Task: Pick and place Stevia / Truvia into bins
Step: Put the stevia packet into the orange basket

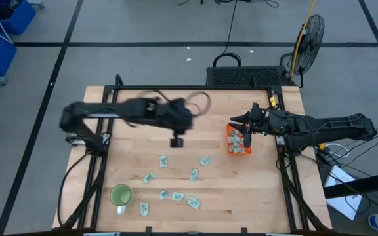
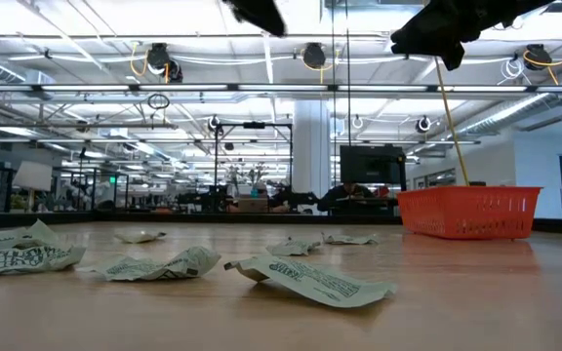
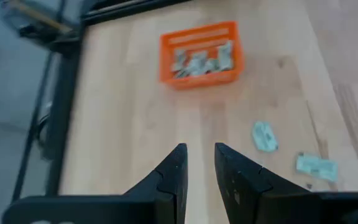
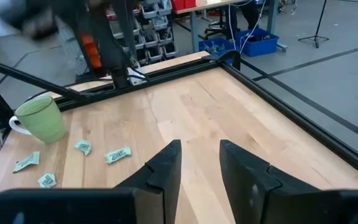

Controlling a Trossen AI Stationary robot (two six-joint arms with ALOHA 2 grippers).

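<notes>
A: High view?
B: Left claw [image 1: 176,141] is hovering mid-table, sachets [image 1: 176,195] lying nearer the front edge. Right claw [image 1: 247,124] is hanging over the tray [image 1: 230,148].

A: Wrist views?
B: Both claws' fingers are standing slightly apart, gripping nothing; tray [image 3: 197,74] is holding sachets ahead of left fingers [image 3: 174,171].

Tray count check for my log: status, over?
Both claws open, empty. Orange tray holds some packets; several packets loose on table. Nothing blocking.
</notes>
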